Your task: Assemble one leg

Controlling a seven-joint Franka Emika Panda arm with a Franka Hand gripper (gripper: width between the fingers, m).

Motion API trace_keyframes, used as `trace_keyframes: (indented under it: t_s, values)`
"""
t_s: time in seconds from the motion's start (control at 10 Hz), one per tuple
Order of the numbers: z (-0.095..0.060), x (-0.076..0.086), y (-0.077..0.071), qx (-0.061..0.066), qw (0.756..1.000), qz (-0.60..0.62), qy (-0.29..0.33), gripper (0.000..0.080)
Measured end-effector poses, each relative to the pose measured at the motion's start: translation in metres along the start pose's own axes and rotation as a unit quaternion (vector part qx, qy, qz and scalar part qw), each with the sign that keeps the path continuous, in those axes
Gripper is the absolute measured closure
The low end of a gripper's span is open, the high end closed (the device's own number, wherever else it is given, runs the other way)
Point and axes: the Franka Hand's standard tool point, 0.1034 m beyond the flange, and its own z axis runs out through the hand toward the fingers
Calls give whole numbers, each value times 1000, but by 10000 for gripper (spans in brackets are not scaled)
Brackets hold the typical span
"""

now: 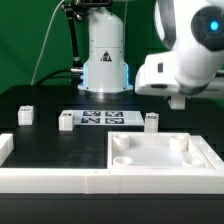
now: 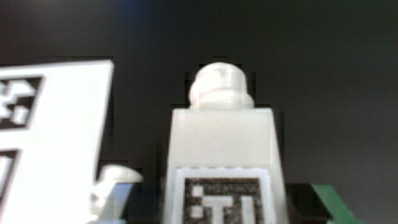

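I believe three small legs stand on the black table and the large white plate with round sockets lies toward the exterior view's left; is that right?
Not quite. The left leg, the middle leg and the right leg do stand on the table, but the plate lies toward the exterior view's right, as the exterior view shows.

The leg [image 2: 222, 140] looks like smooth matt white plastic; the table [image 1: 45, 100] is matt black.
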Motion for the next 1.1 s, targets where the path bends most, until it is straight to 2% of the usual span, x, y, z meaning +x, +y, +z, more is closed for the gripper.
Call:
trace_keyframes:
  t_s: [0.1,0.2,0.3,0.4,0.6,0.7,0.8,1.0,1.1]
  values:
    - [-12,-9,0,1,1000,0,17,512]
    - [-7,-9,1,-1,1000,0,15,512]
    - [-6,-3,-1,1,1000,0,28,512]
    - [-13,3,-5,10,996,-2,89,512]
    - [-15,4,-4,16,983,-8,185,512]
    - [-17,6,6,12,976,-14,218,512]
    - [-27,5,14,8,970,-16,243,512]
    - [-52,3,29,8,939,-27,342,512]
    - [-58,3,36,7,931,-32,363,512]
